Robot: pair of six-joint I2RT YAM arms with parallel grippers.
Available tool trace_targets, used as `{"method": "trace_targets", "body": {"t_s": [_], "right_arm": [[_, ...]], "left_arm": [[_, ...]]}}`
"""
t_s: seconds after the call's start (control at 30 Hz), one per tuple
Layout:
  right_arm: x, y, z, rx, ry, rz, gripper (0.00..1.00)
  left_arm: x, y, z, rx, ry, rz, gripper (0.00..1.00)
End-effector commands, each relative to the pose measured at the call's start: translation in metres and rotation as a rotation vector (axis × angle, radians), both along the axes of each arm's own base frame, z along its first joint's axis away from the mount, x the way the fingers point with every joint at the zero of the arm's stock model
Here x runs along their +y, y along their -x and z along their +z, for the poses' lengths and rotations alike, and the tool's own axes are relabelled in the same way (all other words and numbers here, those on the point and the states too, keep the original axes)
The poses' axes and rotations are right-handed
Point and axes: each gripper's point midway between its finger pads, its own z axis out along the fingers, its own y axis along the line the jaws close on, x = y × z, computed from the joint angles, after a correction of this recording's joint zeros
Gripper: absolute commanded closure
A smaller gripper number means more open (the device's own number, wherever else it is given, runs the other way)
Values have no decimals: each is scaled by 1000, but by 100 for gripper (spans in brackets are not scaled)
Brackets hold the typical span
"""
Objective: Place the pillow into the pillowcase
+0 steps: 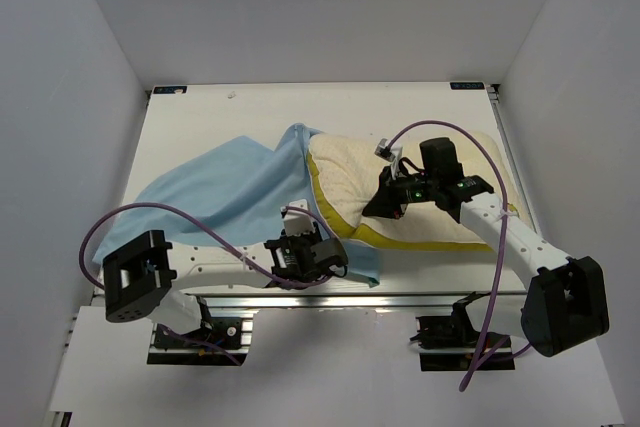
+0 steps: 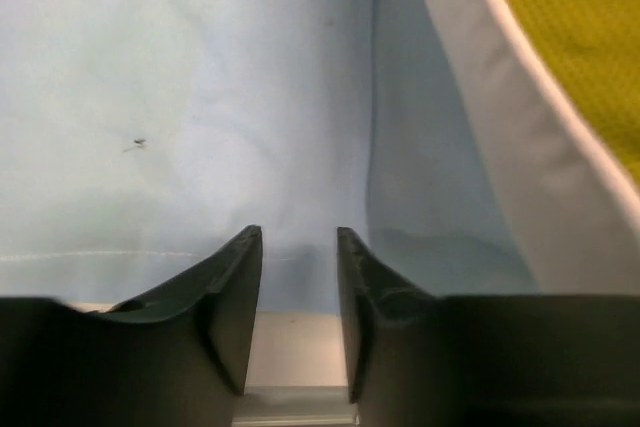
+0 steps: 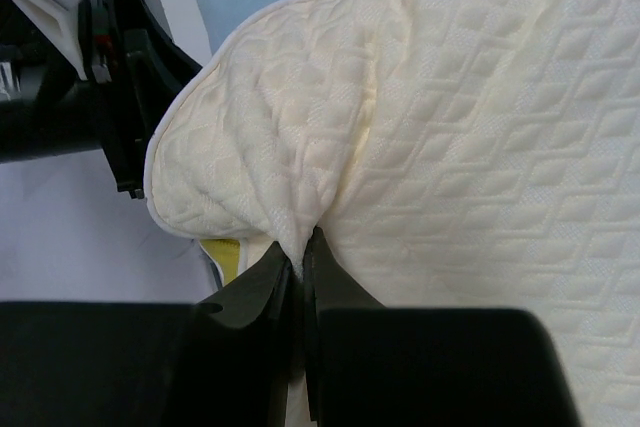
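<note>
The pillow (image 1: 440, 182), cream and quilted with a yellow rim, lies right of centre on the table. My right gripper (image 1: 385, 204) is shut on a pinched fold of its cream cover (image 3: 302, 247). The light blue pillowcase (image 1: 215, 197) spreads out to the left, and its edge lies under the pillow's left end. My left gripper (image 1: 318, 253) sits low at the near edge of the pillowcase (image 2: 200, 97). Its fingers (image 2: 243, 282) stand apart with nothing between them, their tips (image 2: 298, 235) just above the cloth's hem. The pillow's yellow rim (image 2: 570, 47) shows at the upper right.
The white table (image 1: 230, 117) is walled in by white panels on three sides. Its metal front rail (image 1: 330, 297) runs just below the left gripper. The left arm's black wrist (image 3: 110, 97) is close to the pillow's corner. Purple cables (image 1: 160, 212) loop over both arms.
</note>
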Motion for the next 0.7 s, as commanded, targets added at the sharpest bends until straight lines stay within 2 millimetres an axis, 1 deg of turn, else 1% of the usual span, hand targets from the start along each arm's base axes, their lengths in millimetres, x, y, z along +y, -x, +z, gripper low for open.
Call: {"method": "trace_targets", "body": {"t_s": [0.0,0.03,0.07,0.13,0.17,0.2,0.27,0.37,0.47,0.53,0.6,0.67], "right_arm": [[3,0,15,-40,-49,15,95],[4,0,16,-37,-55,16,95],[5,1,19,-32,-63,18,95],[8,5,31,-3,-109,39,95],[8,6,36,2,-124,46,95],[10,9,42,10,-141,62,95],[11,8,52,5,-156,64,96],[10,7,60,-8,-167,63,95],[9,7,62,-9,-175,64,96],[8,7,61,6,-182,62,96],[7,8,61,20,-186,57,96],[7,6,60,20,-184,51,96]], "left_arm": [[0,-5,13,-53,53,28,51],[-4,-9,17,-75,68,35,42],[-7,-12,16,-84,62,38,40],[-13,-18,17,-112,64,47,36],[-16,-20,15,-120,49,34,36],[-22,-23,17,-134,71,31,36],[-23,-25,15,-149,66,24,36],[-22,-30,14,-164,80,29,36],[-18,-34,8,-175,83,19,38],[-21,-36,2,-180,91,0,40],[-29,-38,0,-182,92,-34,44],[-39,-38,-7,-168,58,-68,46]]}}
